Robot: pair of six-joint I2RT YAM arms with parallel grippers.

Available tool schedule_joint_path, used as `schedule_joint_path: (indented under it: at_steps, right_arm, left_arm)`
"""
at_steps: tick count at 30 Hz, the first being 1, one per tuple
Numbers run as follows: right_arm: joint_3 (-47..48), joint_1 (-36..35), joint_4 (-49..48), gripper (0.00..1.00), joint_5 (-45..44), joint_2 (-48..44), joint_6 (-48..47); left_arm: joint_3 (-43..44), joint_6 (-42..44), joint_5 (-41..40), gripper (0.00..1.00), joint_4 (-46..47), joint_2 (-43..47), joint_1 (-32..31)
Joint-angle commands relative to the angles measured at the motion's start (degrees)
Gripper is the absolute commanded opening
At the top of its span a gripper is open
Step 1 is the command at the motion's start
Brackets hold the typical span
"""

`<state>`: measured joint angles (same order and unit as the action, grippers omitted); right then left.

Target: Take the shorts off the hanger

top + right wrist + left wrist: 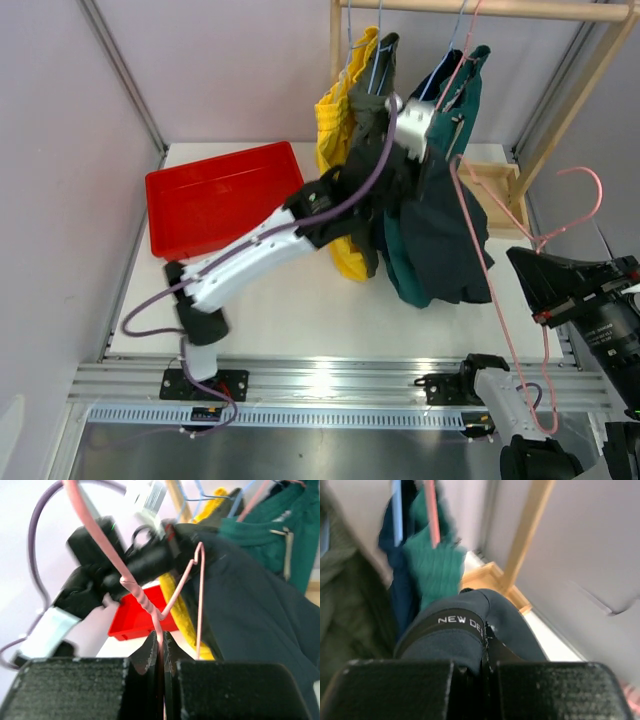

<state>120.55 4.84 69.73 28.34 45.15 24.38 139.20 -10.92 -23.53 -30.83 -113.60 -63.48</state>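
Two grips: left jaws pinch navy shorts (450, 230) hanging lengthwise waist-up, right jaws pinch pink hanger (142, 600).

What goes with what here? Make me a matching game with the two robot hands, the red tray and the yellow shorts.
1 left hand
2 right hand
3 red tray
4 yellow shorts

a lies on the table
b shut on the pink hanger
c hang from the rack
d shut on the dark shorts

Pairs: 1-d, 2-b, 3-a, 4-c
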Motion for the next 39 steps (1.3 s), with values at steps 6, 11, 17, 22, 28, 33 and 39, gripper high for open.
schedule_joint_path:
  at_steps: [6, 11, 17, 22, 28, 33, 39]
  right_arm:
    - [0.3, -2.2, -3.4, 0.0, -22.5, 8.0, -1.5]
    - [0.6, -2.7, -10.8, 0.0, -30.1, 15.1, -3.1]
    - [-2.5, -2.5, -20.6, 0.0, -31.8, 22.1, -3.4]
    - [-1.1, -1.2, -25.1, 0.0, -31.1, 28.6, -4.4]
    - [-1.7, 0.3, -29.6, 0.0, -29.1, 33.4, -4.5]
    - [-4.1, 1.7, -33.6, 0.0, -26.2, 35.6, -5.8]
    - [-8.5, 3.6, -36.9, 0.0, -24.5, 36.4, -6.8]
  left_arm:
    - [-34.7, -1.5, -9.0, 0.0, 1.0, 34.3, -25.3]
    - [-34.4, -2.1, -23.8, 0.0, -8.8, 45.8, -32.9]
    - [-35.6, 6.5, -24.6, 0.0, -8.8, 59.6, -13.1]
    - [-22.9, 16.4, -25.4, 0.0, -10.7, 51.8, -3.3]
    - [-14.1, 15.4, -7.0, 0.0, -9.7, 40.9, 24.0]
    - [-11.8, 11.5, 4.5, 0.0, -6.5, 31.1, 37.2]
    - [-15.3, 5.6, 11.6, 0.0, -1.3, 21.6, 51.1]
